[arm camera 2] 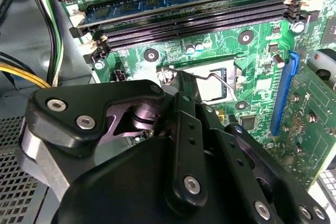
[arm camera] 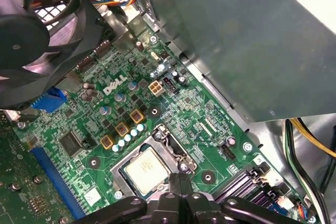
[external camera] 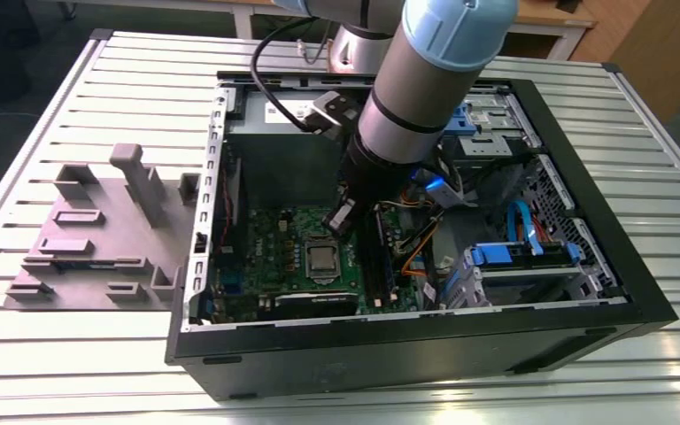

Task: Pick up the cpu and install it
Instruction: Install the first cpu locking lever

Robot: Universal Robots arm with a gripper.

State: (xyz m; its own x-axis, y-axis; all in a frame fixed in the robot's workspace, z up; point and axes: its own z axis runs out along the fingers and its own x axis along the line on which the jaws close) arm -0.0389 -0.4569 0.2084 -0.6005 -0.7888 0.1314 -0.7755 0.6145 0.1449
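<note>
Open PC case (external camera: 623,292) lies on its side on the slatted table (external camera: 68,354), motherboard (external camera: 272,232) inside. The cpu (arm camera: 147,169) sits flat in the socket (arm camera: 181,156), metal top facing up; it's square, no long axis. Gripper (external camera: 343,220) hangs just above it, holding nothing visible; jaws fully shut.

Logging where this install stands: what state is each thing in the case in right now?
cpu: lying flat in the socket, nothing gripping it.
claw: above the motherboard, close over the socket's edge.
socket frame: down around the cpu's edges, cpu top uncovered.
socket lever: unlatched, raised off the board.
computer case: side panel off, lying open on the table.
memory sticks: seated in their slots.
</note>
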